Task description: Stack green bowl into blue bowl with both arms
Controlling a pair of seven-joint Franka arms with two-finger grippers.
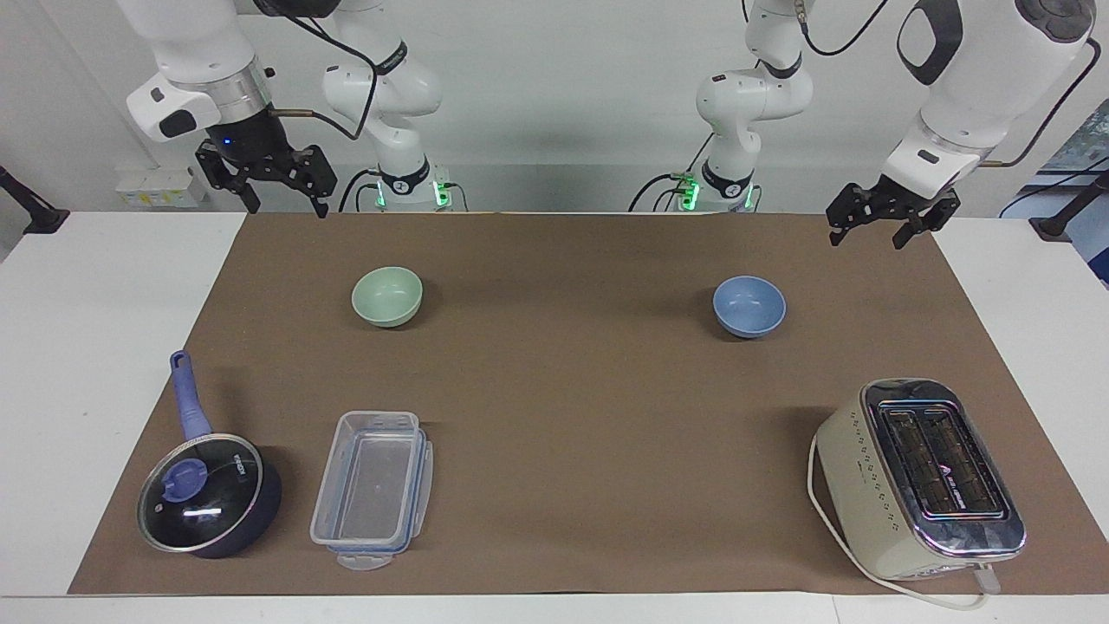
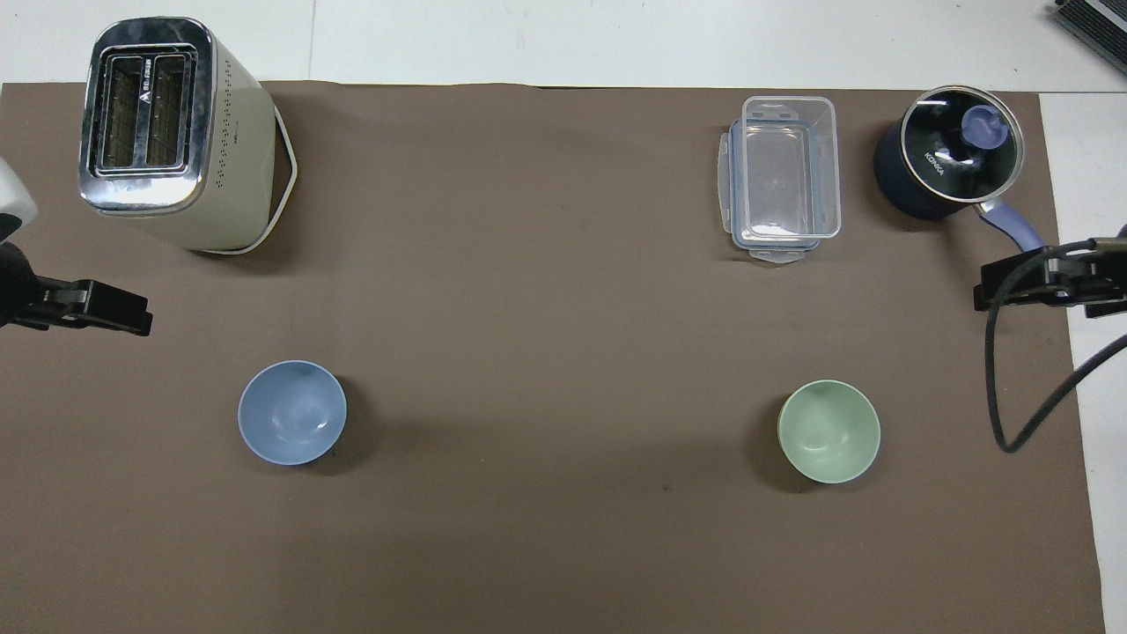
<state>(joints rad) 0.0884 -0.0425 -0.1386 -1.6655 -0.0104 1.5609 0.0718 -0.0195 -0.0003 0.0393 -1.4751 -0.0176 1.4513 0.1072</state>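
Observation:
The green bowl (image 1: 387, 296) (image 2: 828, 431) stands upright and empty on the brown mat, toward the right arm's end. Level with it, toward the left arm's end, sits the blue bowl (image 1: 749, 306) (image 2: 292, 412), also empty. My right gripper (image 1: 286, 204) (image 2: 999, 293) hangs open in the air over the mat's corner at its own end, holding nothing. Over the mat's other corner by the robots, my left gripper (image 1: 868, 237) (image 2: 123, 313) is raised and open, with nothing between its fingers. Neither gripper touches a bowl.
A cream toaster (image 1: 923, 477) stands farther from the robots than the blue bowl. A clear lidded container (image 1: 372, 490) and a dark blue lidded saucepan (image 1: 208, 498) lie farther from the robots than the green bowl. The brown mat (image 1: 572, 390) covers most of the white table.

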